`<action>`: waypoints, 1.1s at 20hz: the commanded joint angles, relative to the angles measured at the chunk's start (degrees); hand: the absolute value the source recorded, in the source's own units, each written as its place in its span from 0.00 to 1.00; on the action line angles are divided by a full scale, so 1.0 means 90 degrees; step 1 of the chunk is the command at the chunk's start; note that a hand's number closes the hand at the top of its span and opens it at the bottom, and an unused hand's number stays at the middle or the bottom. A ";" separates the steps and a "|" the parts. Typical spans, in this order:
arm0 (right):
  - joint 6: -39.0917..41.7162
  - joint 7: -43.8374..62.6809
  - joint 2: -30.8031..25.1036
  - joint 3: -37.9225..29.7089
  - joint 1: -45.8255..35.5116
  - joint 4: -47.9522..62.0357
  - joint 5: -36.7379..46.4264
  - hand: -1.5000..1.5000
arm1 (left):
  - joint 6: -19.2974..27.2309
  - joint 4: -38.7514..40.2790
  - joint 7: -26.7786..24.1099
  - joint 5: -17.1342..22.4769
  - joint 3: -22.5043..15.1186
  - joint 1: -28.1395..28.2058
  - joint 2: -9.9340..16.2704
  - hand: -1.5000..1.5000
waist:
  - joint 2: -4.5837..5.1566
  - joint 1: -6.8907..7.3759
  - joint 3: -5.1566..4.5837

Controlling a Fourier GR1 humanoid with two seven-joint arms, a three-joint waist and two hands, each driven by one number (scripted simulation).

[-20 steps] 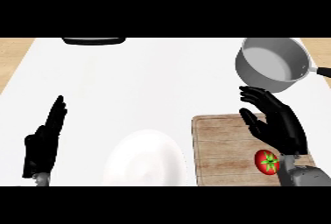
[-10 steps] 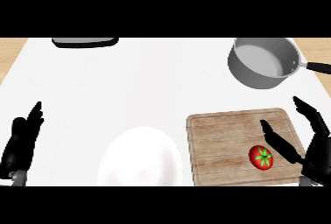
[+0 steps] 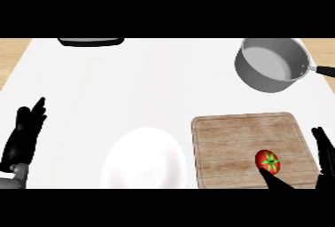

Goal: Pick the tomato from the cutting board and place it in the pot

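A red tomato with a green stalk lies on the lower right part of the wooden cutting board. The grey pot stands at the far right of the counter, its dark handle pointing right. My right hand shows at the lower right corner, open. Its fingers rise along the board's right edge, and its thumb lies just below the tomato without curling round it. The palm is cut off by the view's lower edge. My left hand rests open at the left edge, fingers up.
A white plate lies just left of the board, near the counter's front. A dark object sits at the far edge, top left. Wooden floor shows beyond the counter's corners.
My right hand has sunk toward the lower right corner, from over the board to beside and below the tomato. The tomato, board and pot have stayed where they were.
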 commanded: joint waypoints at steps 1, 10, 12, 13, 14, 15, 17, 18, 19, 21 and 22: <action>0.1240 0.1363 -0.0073 0.0265 0.0634 -0.0868 0.1108 0.00 | -0.0227 0.0060 0.0070 0.0126 0.0131 -0.0066 0.0147 0.50 | 0.0013 0.0048 -0.0014; 0.5027 0.4093 0.0062 0.1269 -0.0008 -0.2146 0.0866 0.00 | -0.0195 -0.0006 0.0250 -0.0110 -0.0090 -0.0369 -0.0036 0.50 | 0.0054 0.0274 0.0014; 0.5608 0.4641 0.0329 0.1428 -0.0394 -0.2187 0.0651 0.00 | -0.0322 0.0388 0.0034 -0.0024 0.0119 -0.0520 -0.0017 0.50 | 0.0061 0.0241 0.0017; 0.5853 0.4799 0.0351 0.1398 -0.0490 -0.2193 0.0642 0.00 | -0.0337 0.0217 -0.0043 -0.0002 0.0171 -0.0243 -0.0009 0.50 | 0.0035 0.0256 0.0025; 0.6077 0.5086 0.0493 0.1491 -0.0687 -0.2110 0.0762 0.00 | -0.0314 0.0311 -0.0120 -0.0112 0.0027 -0.0284 -0.0153 0.50 | 0.0039 0.0245 0.0023; 0.6322 0.5309 0.0626 0.1463 -0.0922 -0.2242 0.0730 0.00 | -0.0532 0.0610 -0.0040 0.0084 0.0347 -0.0548 0.0071 0.50 | 0.0045 0.0226 0.0022; 0.6315 0.5324 0.0782 0.1207 -0.0994 -0.1963 0.0690 0.00 | -0.0393 0.0420 -0.0365 -0.0112 0.0102 -0.0048 -0.0226 0.50 | 0.0032 0.0242 0.0027; 0.6395 0.5387 0.0810 0.1105 -0.0980 -0.1967 0.0728 0.00 | -0.0399 0.0356 -0.0029 -0.0090 0.0168 -0.0369 -0.0156 0.50 | 0.0031 0.0211 0.0029; 0.6547 0.5310 0.0832 0.0653 -0.1364 -0.1846 0.0477 0.00 | -0.0233 0.0162 0.0297 -0.0196 0.0104 -0.0488 -0.0219 0.50 | 0.0035 0.0232 0.0033; 0.6369 0.5227 0.0966 0.0854 -0.1081 -0.1730 0.0680 0.00 | -0.0522 0.0365 0.0063 -0.0058 0.0362 -0.0446 -0.0036 0.50 | 0.0023 0.0204 0.0034; 0.6550 0.5164 0.0965 0.0278 -0.1324 -0.1670 0.0315 0.00 | -0.0387 -0.0002 0.0095 -0.0180 0.0192 -0.0107 -0.0128 0.50 | 0.0023 0.0256 0.0036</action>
